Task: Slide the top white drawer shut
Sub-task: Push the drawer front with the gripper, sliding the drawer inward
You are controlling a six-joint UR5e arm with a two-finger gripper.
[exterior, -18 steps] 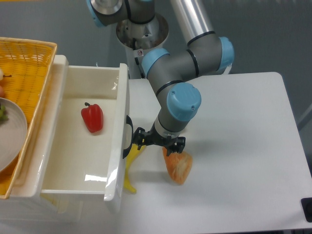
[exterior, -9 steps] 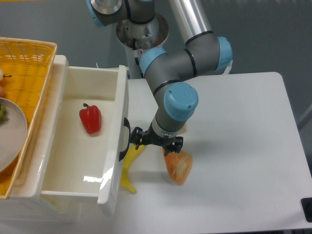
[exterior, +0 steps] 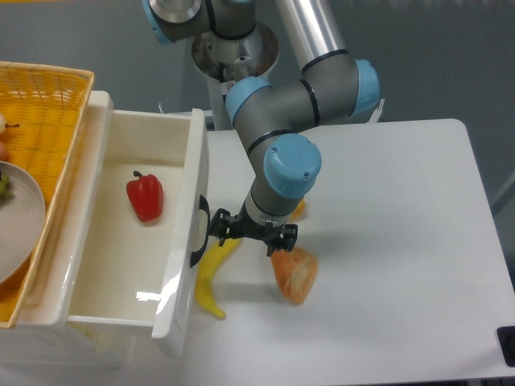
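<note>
Nearest the camera, a flat white worktop [exterior: 386,241] carries a yellow banana [exterior: 211,277] lying just beside the front of the large glossy white plastic top drawer [exterior: 105,241]. An orange-brown piece of bread [exterior: 295,275] rests to the banana's right.

The drawer stands well open at the left, its curved black handle [exterior: 199,232] facing right. A red bell pepper [exterior: 145,196] lies inside on the drawer floor.

The grey and light-blue robot arm [exterior: 286,165] reaches down from the back. Its black two-finger tool [exterior: 251,232] sits just beside the handle, low over the banana. It appears to press sideways on the drawer front rather than grip anything. Its fingers are spread wide.

Further left, a yellow wicker basket [exterior: 48,96] sits on the cabinet top, holding a pale plate [exterior: 20,217].

Judged from this, the closing push is in hand and much travel remains.
</note>
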